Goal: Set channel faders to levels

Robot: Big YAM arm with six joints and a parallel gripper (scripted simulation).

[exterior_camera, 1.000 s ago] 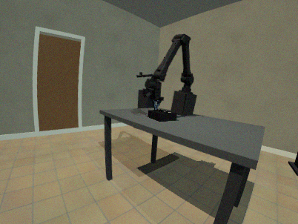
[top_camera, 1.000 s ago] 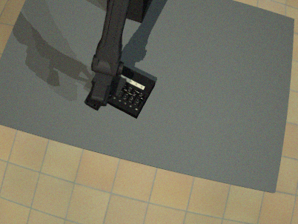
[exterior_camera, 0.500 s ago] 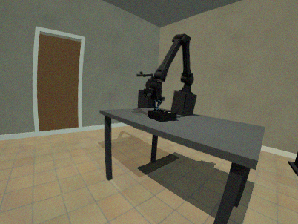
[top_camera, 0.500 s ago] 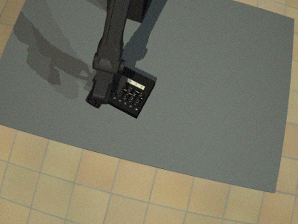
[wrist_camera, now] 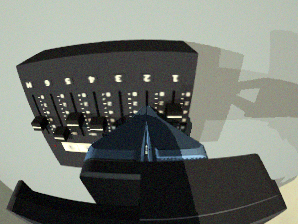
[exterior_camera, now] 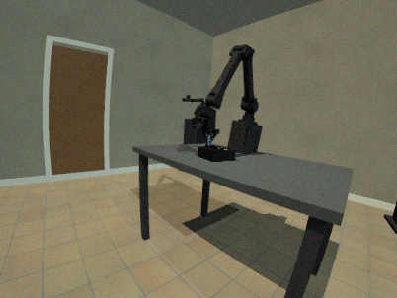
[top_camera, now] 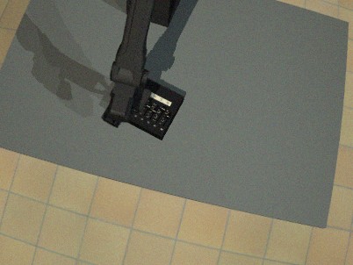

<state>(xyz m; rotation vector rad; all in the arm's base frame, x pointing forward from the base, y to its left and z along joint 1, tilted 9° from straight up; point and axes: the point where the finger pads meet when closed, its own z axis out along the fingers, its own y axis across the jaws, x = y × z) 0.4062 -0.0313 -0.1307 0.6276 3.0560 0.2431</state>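
Note:
The black lighting desk (top_camera: 151,114) stands flat on the grey table, with a strip of white tape (top_camera: 160,100) along its far edge. It also shows in the side view (exterior_camera: 215,153) and in the wrist view (wrist_camera: 109,99). The wrist view shows a row of several faders with scales, their caps at different heights. The rightmost cap (wrist_camera: 176,119) sits beside my fingertips. My gripper (wrist_camera: 146,112) is shut and empty, its tips low over the desk at the second fader from the right. The arm (top_camera: 129,66) hides the desk's left part from above. The tape's writing is too small to read.
The arm's base block (exterior_camera: 244,136) stands on the table behind the desk. A door (exterior_camera: 76,109) is in the far wall. The table's edges lie well away from the desk.

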